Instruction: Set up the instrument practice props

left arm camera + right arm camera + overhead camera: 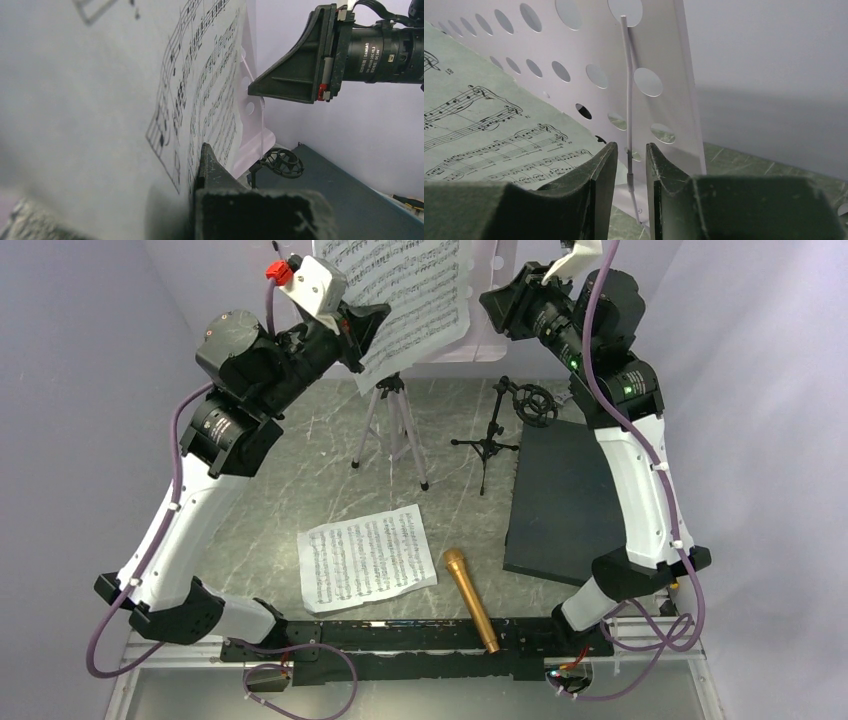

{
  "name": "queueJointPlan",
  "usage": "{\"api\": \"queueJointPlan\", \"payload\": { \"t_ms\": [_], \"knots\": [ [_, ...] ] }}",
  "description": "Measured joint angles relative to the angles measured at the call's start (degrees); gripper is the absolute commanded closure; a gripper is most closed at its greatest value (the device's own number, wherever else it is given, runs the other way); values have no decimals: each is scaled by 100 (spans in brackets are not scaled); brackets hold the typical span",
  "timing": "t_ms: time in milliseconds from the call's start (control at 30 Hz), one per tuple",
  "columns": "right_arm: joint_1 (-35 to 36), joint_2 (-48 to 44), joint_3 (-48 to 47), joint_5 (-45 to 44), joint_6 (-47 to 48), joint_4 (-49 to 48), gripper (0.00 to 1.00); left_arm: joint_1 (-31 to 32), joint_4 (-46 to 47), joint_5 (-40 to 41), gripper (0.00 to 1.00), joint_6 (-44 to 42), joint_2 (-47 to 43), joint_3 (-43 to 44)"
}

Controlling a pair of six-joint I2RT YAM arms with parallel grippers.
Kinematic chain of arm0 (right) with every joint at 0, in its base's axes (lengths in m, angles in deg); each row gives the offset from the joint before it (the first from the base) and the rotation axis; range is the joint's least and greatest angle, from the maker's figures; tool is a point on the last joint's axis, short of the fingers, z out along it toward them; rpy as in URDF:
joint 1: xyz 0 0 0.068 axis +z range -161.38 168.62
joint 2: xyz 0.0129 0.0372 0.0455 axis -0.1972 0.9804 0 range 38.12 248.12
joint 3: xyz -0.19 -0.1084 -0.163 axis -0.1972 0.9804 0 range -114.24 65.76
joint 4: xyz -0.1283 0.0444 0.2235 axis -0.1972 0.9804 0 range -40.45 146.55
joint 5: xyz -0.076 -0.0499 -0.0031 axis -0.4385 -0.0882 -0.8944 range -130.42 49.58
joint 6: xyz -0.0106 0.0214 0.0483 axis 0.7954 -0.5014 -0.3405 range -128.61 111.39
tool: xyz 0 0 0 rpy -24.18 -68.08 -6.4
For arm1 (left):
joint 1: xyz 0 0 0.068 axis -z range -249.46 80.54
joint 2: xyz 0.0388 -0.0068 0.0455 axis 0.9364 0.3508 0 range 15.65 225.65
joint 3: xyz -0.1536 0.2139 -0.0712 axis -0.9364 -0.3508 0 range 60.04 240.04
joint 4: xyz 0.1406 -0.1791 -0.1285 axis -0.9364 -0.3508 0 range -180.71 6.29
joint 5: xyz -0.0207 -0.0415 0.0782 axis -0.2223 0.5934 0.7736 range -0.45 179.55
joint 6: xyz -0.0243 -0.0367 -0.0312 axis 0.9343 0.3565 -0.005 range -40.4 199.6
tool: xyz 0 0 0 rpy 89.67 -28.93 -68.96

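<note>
The pale lilac music stand (392, 430) stands at the back centre on its tripod. One music sheet (410, 300) leans on its perforated desk (664, 50). My left gripper (372, 328) is shut on that sheet's left edge; in the left wrist view one finger (212, 165) presses the paper (200, 75) and the other finger is hidden behind it. My right gripper (631, 155) is at the desk's right side, its jaws narrowly open either side of the thin white page-holder wire (628, 100), without touching it. A second sheet (365, 560) and the gold microphone (470, 598) lie on the table. The black mic stand (490, 445) stands behind them.
A dark grey slab (565, 500) lies flat at the right, beside the mic stand. Grey-lilac walls close in the back and both sides. A black rail (400, 640) with the arm bases runs along the near edge.
</note>
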Motion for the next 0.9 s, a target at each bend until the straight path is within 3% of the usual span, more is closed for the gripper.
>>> {"api": "queueJointPlan", "payload": {
  "t_ms": [267, 567, 900],
  "knots": [
    [0, 55, 0, 9, 17, -46, 79, -2, 22, 2, 97, -4, 184, 177],
    [-4, 48, 131, 50, 74, -280, 99, -85, 197, -4, 97, -2, 267, 186],
    [-11, -190, 516, 208, 164, -538, 100, -232, 256, -68, 97, 15, 411, 236]
  ]
}}
